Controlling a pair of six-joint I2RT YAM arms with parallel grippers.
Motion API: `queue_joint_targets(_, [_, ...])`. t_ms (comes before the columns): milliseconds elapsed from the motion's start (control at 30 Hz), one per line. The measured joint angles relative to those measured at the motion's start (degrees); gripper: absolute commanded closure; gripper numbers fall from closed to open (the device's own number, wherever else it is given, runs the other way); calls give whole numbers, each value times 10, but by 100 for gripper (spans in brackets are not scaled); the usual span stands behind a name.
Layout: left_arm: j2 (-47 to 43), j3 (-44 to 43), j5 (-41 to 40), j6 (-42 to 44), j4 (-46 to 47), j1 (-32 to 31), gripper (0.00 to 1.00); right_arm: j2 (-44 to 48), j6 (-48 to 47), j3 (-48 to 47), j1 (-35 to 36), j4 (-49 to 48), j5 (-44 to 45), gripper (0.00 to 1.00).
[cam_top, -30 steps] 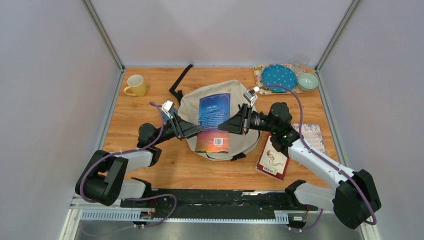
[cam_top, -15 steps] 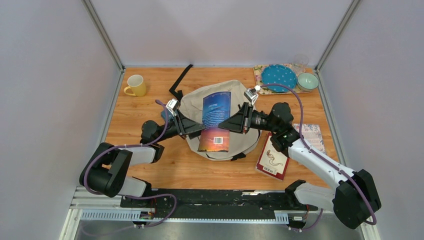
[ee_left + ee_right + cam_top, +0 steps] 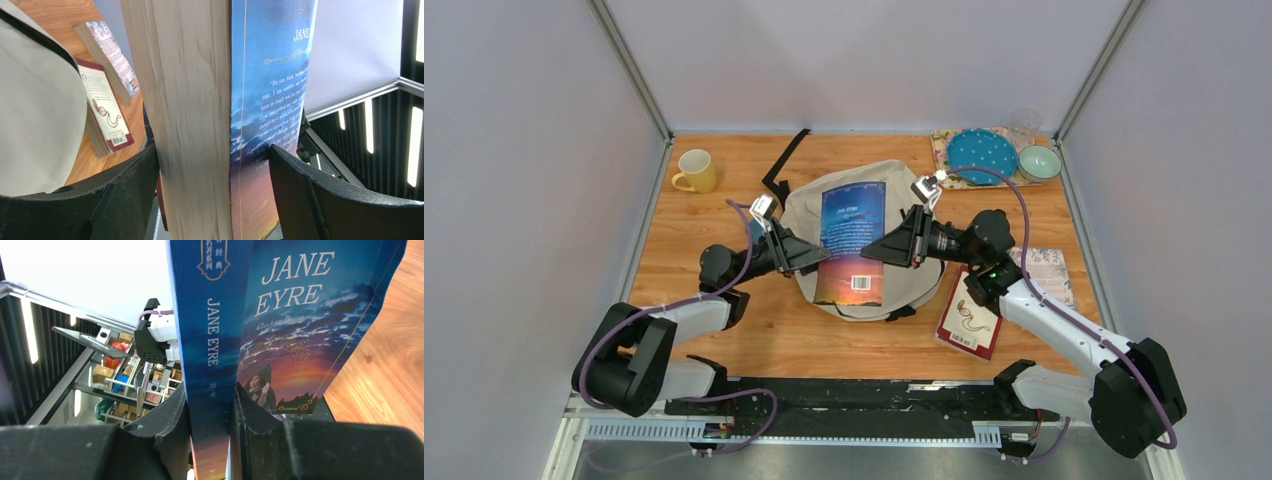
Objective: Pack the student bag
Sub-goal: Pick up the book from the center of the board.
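Observation:
The student bag [image 3: 802, 212], cream with black straps, lies flat in the middle of the table. Over it is a blue Jane Eyre book [image 3: 852, 245], held above the fabric. My right gripper [image 3: 871, 252] is shut on the book's spine [image 3: 210, 315], the pads pressed against both covers [image 3: 210, 395]. From the left, my left gripper [image 3: 819, 262] stands open astride the book's page edge [image 3: 195, 100], its fingers wider than the book [image 3: 214, 150]. The bag's opening is hidden under the book.
A red book [image 3: 969, 320] lies to the right of the bag, beside a patterned book [image 3: 1046, 268]. A yellow mug [image 3: 696, 170] stands at the back left. At the back right, a tray holds a blue plate [image 3: 982, 153] and a bowl [image 3: 1039, 162].
The book tilted and shifted a little to the right half a second ago, then swung back. My left arm moved with it and returned. Both grippers kept their openings.

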State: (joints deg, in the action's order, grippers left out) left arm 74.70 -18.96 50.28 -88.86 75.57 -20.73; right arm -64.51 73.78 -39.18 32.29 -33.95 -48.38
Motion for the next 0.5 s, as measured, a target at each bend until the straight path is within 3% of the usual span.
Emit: queue_joint_targets(500, [-20, -8, 5, -6, 24, -5, 15, -57, 124, 10, -3, -204, -46, 100])
